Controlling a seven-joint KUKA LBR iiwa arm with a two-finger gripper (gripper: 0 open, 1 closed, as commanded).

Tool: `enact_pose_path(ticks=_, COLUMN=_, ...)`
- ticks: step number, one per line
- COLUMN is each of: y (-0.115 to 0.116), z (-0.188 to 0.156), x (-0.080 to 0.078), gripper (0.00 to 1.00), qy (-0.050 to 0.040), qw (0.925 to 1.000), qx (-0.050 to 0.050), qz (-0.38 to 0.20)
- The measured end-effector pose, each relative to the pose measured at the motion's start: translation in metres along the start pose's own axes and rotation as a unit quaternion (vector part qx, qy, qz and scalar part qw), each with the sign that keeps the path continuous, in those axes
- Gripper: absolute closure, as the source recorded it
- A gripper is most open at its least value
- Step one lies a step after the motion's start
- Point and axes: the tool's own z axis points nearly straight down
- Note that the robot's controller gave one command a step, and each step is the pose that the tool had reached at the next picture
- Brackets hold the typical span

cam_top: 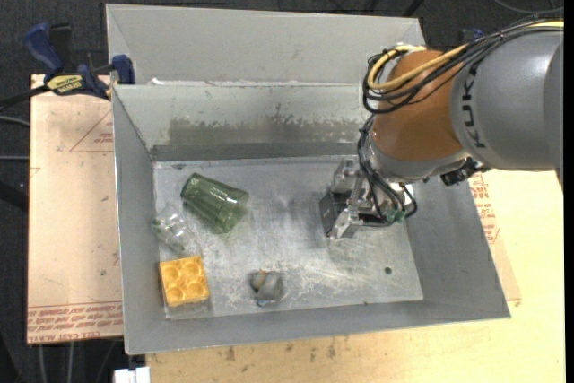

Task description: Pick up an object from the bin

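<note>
The hand [339, 220] hangs low in the right half of the bin [269, 112], a little nearer the far wall than the near edge. It sits below the arm's orange cover [413, 117], which reaches in over the right rim. Under and around the hand there is bare grey floor, scuffed and scratched. No object touches the hand, and none shows in its grip. From this angle I cannot tell whether the hand is wide or narrow, because the wrist and its cables [392, 204] crowd the view of it.

Four loose things lie in the bin, all to the left of the hand and apart from it. The closest is a small grey-brown lump [266, 284], close to the near edge at about its middle, so it is leftward of the hand and nearer the viewer. A green see-through cup [215, 204] lies on its side in the left half, about level with the hand across a stretch of bare floor. Just beside the cup, toward the left wall, is a crumpled piece of clear plastic [170, 231]. A yellow square block with round hollows on top [184, 281] rests flat in the near-left corner, well apart from the hand.
</note>
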Motion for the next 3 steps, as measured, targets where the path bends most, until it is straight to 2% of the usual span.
enact_pose_path(ticks=1, y=-0.007, z=-0.034, x=-0.008, gripper=1.0, qy=-0.0012, qw=1.0, qx=0.001, qz=0.009)
enact_pose_path(ticks=2, y=-0.009, z=-0.071, x=0.0, gripper=1.0, qy=0.0024, qw=0.9999, qx=0.001, qz=0.01)
enact_pose_path(ticks=3, y=-0.011, z=-0.138, x=-0.004, gripper=1.0, qy=0.0012, qw=1.0, qx=0.0, qz=0.009)
